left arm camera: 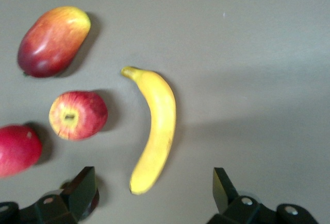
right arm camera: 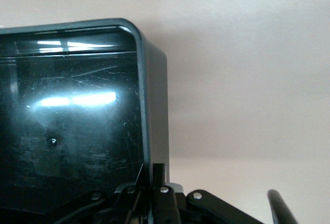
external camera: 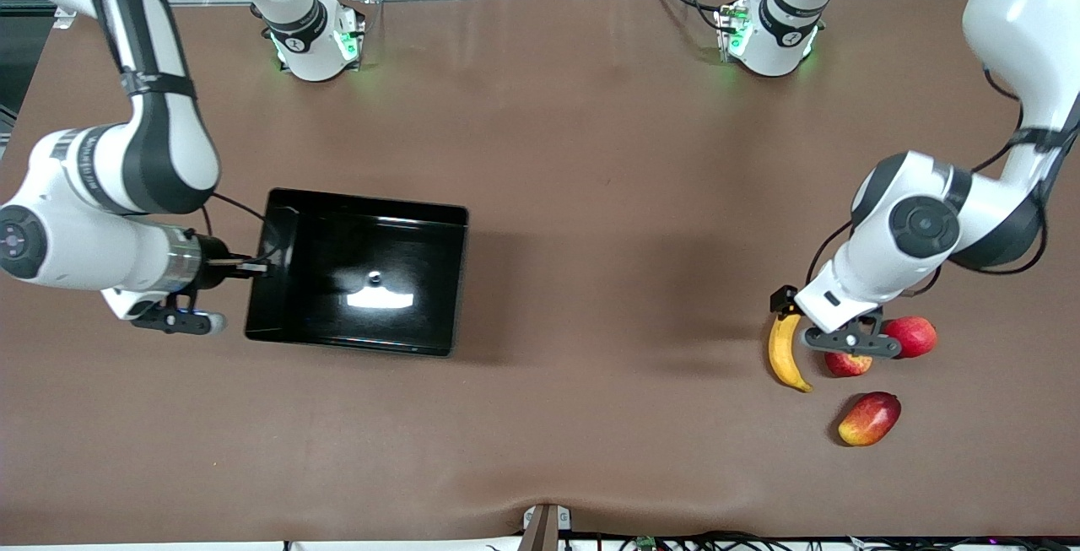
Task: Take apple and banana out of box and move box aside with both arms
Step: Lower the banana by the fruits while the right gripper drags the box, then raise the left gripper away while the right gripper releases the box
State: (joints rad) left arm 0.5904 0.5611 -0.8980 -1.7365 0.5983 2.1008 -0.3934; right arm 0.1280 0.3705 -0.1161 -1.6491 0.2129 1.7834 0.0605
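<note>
The black box (external camera: 371, 230) is held up over the table toward the right arm's end. My right gripper (external camera: 253, 266) is shut on the box's end wall, which the right wrist view shows as a wall (right arm camera: 153, 105) pinched in the gripper (right arm camera: 153, 175). The banana (external camera: 786, 354) and the small apple (external camera: 846, 363) lie toward the left arm's end. My left gripper (external camera: 795, 313) is open over the banana's end farther from the front camera. In the left wrist view the gripper (left arm camera: 153, 193) straddles that end of the banana (left arm camera: 154, 126), with the apple (left arm camera: 77, 115) beside it.
An all-red round fruit (external camera: 913, 335) lies beside the apple, and a red-and-yellow mango (external camera: 869, 418) lies nearer the front camera; both also show in the left wrist view, the red fruit (left arm camera: 18, 149) and the mango (left arm camera: 51, 41). Brown table between the box and the fruits.
</note>
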